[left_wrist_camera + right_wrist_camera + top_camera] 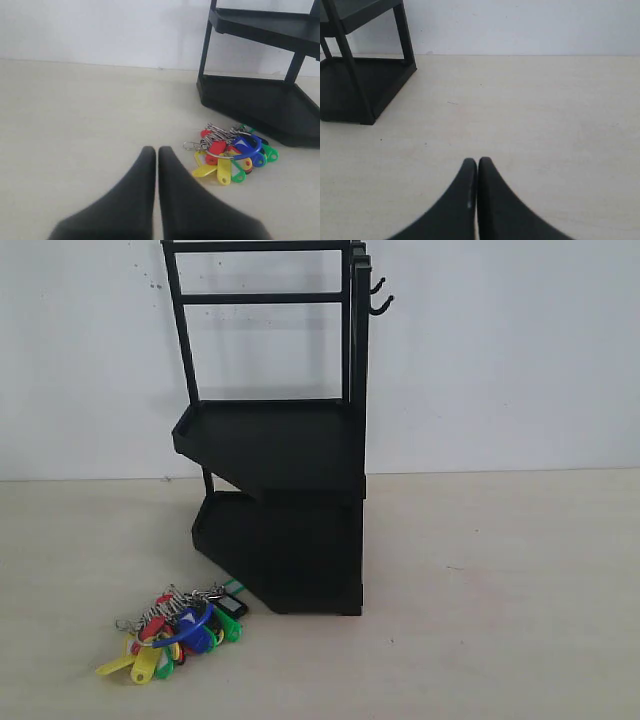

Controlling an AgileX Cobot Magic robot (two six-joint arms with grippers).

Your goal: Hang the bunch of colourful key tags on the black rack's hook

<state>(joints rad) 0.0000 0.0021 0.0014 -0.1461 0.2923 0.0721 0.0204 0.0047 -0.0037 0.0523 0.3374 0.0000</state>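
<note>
The colourful key tag bunch (pixel 180 633) lies on the tabletop just in front of the black rack (pixel 275 490), near its lower left corner. The left wrist view shows the key tag bunch (pixel 232 154) ahead of my left gripper (pixel 157 149), a short way off to one side and apart from it; the fingers are pressed together with nothing between them. High on the rack's right upright, the hook (pixel 381 306) sticks out below a smaller upper hook (pixel 377 285). My right gripper (pixel 477 161) is shut and empty over bare table beside the rack (pixel 355 90). Neither gripper shows in the exterior view.
A white wall (pixel 500 360) stands close behind the rack. The pale wooden tabletop (pixel 500 590) stretches to the right of the rack. The rack's two tray shelves (pixel 270 435) hold nothing.
</note>
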